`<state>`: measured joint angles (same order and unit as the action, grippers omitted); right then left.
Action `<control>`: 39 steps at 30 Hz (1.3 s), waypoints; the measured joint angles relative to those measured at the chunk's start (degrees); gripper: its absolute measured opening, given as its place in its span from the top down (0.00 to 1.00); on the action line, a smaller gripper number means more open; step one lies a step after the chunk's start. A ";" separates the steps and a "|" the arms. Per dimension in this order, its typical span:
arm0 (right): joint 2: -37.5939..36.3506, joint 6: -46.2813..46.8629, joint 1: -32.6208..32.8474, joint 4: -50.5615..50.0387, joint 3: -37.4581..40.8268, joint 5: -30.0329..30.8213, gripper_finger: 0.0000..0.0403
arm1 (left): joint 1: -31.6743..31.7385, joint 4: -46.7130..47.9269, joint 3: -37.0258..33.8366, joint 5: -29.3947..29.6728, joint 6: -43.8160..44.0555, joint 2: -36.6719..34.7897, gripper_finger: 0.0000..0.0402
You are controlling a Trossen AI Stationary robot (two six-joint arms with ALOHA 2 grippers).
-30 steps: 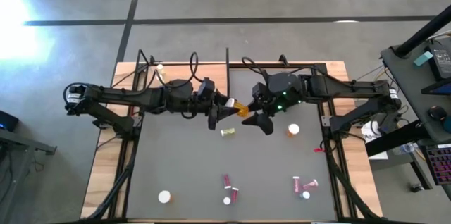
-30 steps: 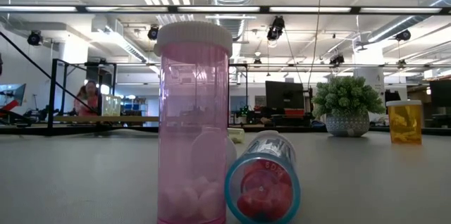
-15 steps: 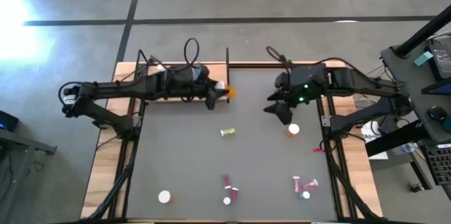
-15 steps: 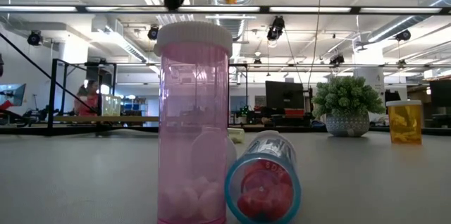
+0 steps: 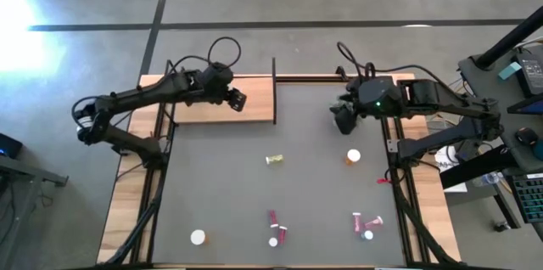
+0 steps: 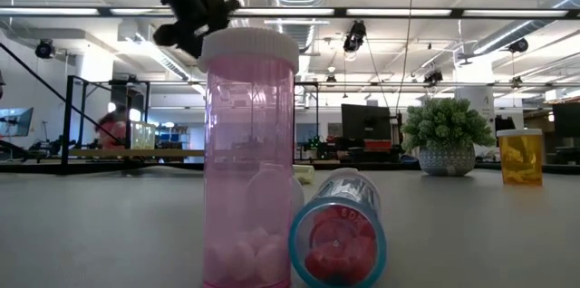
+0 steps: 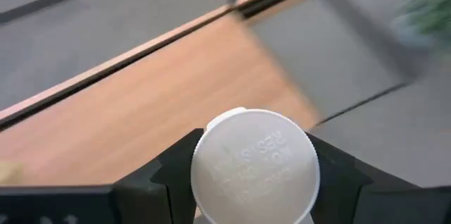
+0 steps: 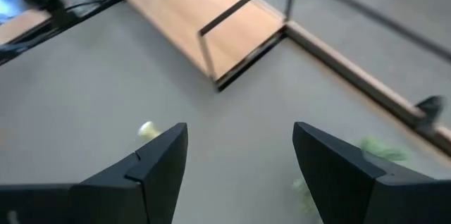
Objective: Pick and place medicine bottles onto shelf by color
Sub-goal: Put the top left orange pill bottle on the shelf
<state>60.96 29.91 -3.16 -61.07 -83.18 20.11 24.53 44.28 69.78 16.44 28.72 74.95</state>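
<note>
While the left arm carries its bottle over the shelf, the right arm backs away empty.

Since a second ago, when both grippers met mid-table around an orange bottle, the left gripper (image 5: 235, 100) has swung back over the light-wood shelf (image 5: 254, 110). Its wrist view shows the fingers clamped on a white-capped bottle (image 7: 255, 169) with the board beneath; the orange body is seen from the right wrist. The right gripper (image 5: 342, 118) has retreated to the far right of the mat, fingers apart, nothing between them. Judgement: handover done, release onto the shelf comes next. Other bottles remain on the mat: a yellowish one (image 5: 273, 160), an orange one (image 5: 353, 157), and pink ones (image 5: 277, 234) at the near edge.
</note>
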 joint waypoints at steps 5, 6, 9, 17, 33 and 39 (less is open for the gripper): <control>0.47 -0.04 0.00 0.02 0.00 5.58 0.39 | 3.99 2.74 0.00 1.43 -5.54 3.34 0.54; 0.51 -0.04 0.00 0.02 0.00 5.67 0.39 | 4.72 2.73 -0.02 1.51 -6.78 4.18 0.54; 0.77 -0.06 0.00 0.02 0.00 5.63 0.39 | 6.84 2.64 -0.07 2.18 -10.38 6.53 0.53; 1.25 0.18 0.00 0.02 0.00 5.48 0.39 | 13.49 0.86 -1.34 3.59 -20.11 11.34 0.53; 3.30 -0.34 0.00 0.06 0.02 5.43 0.39 | 23.28 -8.39 -7.93 -2.02 -23.16 10.09 0.53; 4.62 -0.34 0.00 0.06 0.02 5.44 0.39 | 23.26 -10.86 -8.02 -2.94 -22.52 10.09 0.53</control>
<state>65.58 29.56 -3.16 -61.01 -83.15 25.54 47.79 33.42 61.76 13.50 6.20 85.03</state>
